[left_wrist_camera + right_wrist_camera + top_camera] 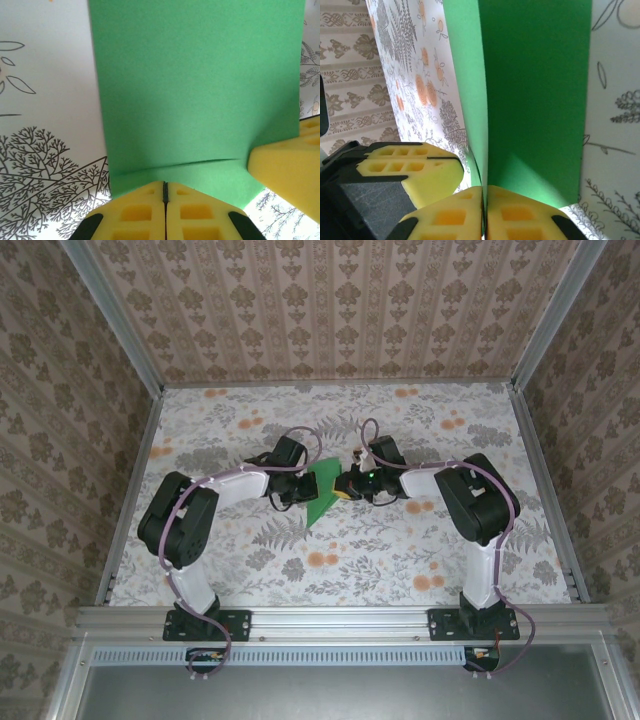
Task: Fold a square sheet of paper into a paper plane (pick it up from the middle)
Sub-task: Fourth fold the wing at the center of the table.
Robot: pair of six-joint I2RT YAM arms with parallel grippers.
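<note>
Finding: the bright green square sheet of paper (322, 496) is at mid-table, held between both arms.

The left gripper (165, 192) has its jaws pressed together, pinching one edge of the sheet. The right gripper (485, 200) pinches it likewise, just beside the left pads.

Risk: with the grips this close on thin paper (a pucker shows by the left pads), uneven pulling or twisting could tear or crumple it.

The sheet's opposite edge is unsupported. The floral-patterned table (450, 550) offers open room left, right and near, and the enclosure walls stand well apart.
</note>
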